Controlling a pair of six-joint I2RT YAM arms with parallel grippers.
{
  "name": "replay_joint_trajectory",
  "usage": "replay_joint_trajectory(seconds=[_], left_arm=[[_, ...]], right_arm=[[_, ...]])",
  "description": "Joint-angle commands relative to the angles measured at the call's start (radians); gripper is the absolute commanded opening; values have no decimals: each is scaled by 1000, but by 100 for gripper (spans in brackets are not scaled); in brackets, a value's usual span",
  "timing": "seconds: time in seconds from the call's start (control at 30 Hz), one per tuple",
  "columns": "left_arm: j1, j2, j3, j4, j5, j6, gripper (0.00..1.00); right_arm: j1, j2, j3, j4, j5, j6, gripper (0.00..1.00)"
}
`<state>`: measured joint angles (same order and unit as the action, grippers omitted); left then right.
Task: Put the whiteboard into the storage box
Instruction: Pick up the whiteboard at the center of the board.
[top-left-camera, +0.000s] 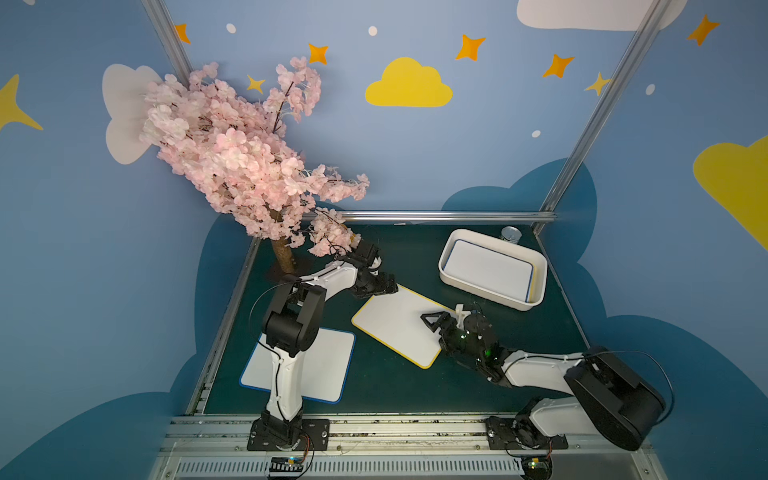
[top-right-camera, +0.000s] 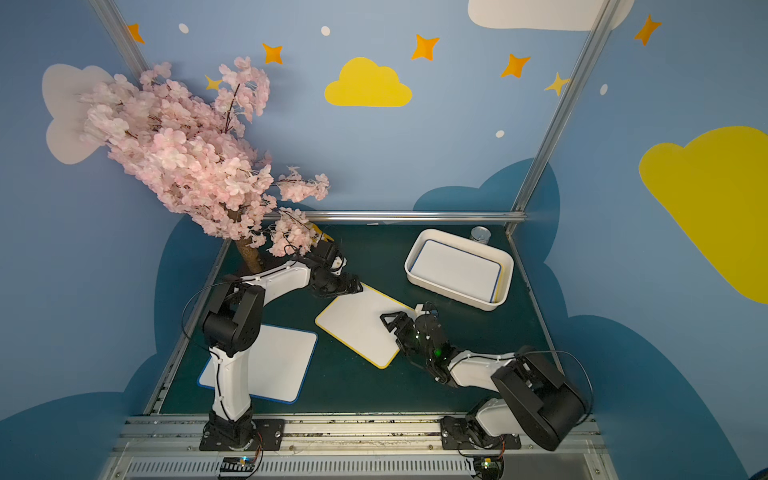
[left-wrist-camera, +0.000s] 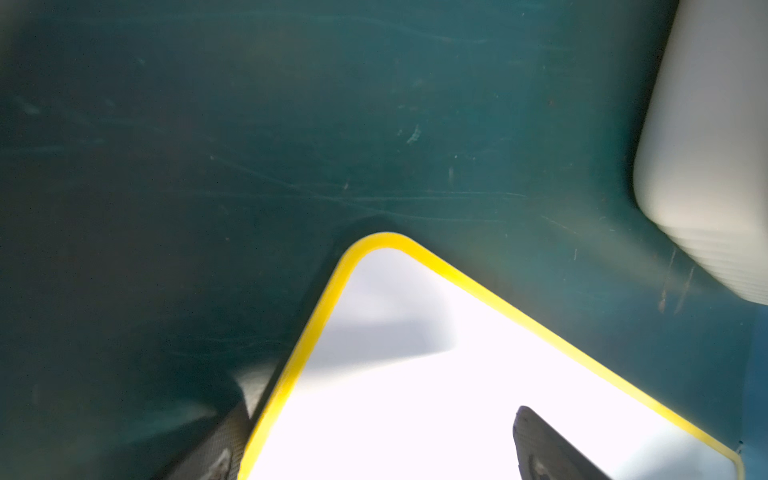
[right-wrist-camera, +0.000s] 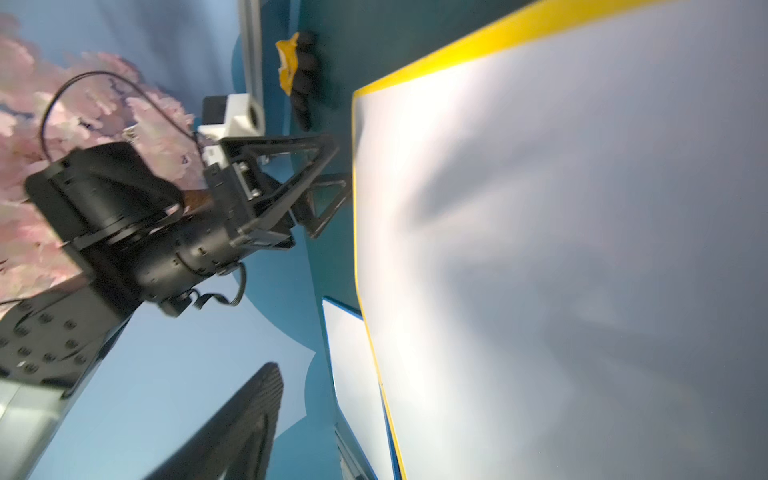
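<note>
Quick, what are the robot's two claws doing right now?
Left gripper: open, jaws either side of the yellow board at its corner, not squeezing.
Right gripper: open, one finger over the same board's edge.

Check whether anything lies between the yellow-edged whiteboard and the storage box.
Nothing visible does: only bare green mat separates the yellow-edged whiteboard from the storage box. A blue-edged whiteboard already lies inside it; the silver can stands behind it.

You get no legible text, label, brand or number here, and the can (top-left-camera: 510, 235) shows too small to tell.
</note>
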<state>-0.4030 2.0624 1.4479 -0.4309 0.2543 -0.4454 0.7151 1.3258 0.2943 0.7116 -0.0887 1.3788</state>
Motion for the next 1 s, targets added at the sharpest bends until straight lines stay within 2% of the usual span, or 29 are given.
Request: replay_joint_trajectory(seconds=[0.0,0.23,0.33,0.47,0.53,0.73,0.97], left_arm=[[-4,15,3,-96,50,-19,99],[-3,19,4,-94,48,-24,99],[-5,16,3,-93,51,-26,99],[-5,14,2,-89,60,-36,99],[-6,11,1,-83,65,-40,99],[-5,4,3,-83,75,-46,99],[-4,-23,2,-65,98,-39,99]], right_arm=[[4,-84,-19,-60,83,-86,83],[4,-188,-56,-109,116,-71,83],[3,-200,-60,-133,115,-40,79],[4,-180,-82,-94,111,25,64],[3,-166,-94,-58,109,48,60],[3,-160,-94,-65,109,64,44],[2,-214,-96,-121,143,59,19]])
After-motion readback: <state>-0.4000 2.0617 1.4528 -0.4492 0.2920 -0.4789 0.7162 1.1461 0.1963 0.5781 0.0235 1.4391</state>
